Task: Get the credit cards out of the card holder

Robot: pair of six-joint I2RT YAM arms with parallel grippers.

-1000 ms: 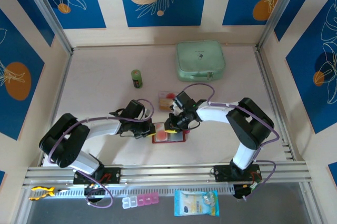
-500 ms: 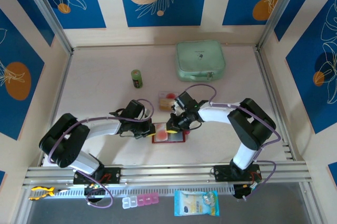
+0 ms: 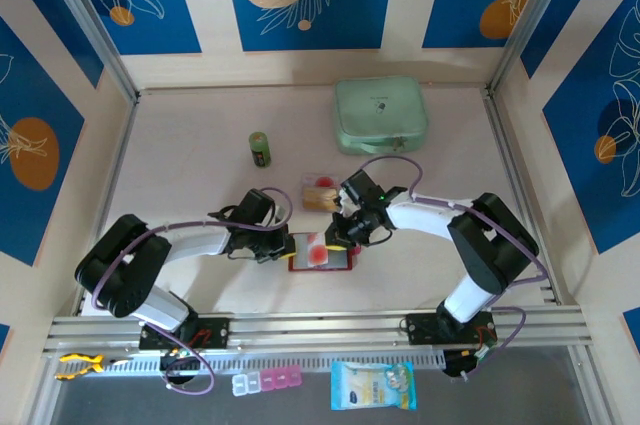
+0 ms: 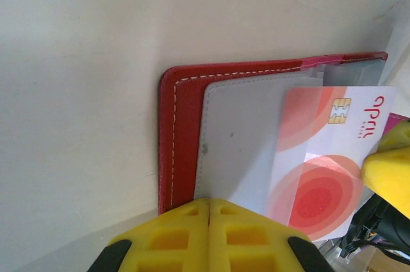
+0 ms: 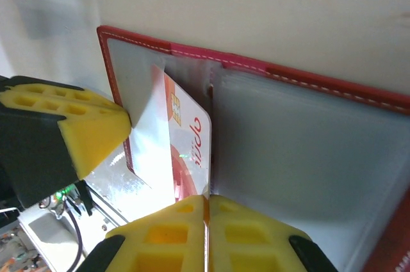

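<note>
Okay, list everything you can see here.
zip case: one, mint green, far table
small cylinder: one, green, left of case
loose card: one, tan, beyond holder
card holder: one, red, open, table centre
white card: one, red circles, partly out of holder
yellow object: one, bottom left
pill box: one, pink-white, below table edge
packet: one, blue, beside it
left arm: jaws shut, on holder
right arm: jaws shut on white card

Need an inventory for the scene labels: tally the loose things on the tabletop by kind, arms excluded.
credit cards: 2 (loose card, white-and-red card partly in the holder)
card holder: 1
mint green zip case: 1
small green cylinder: 1
Total: 5
</note>
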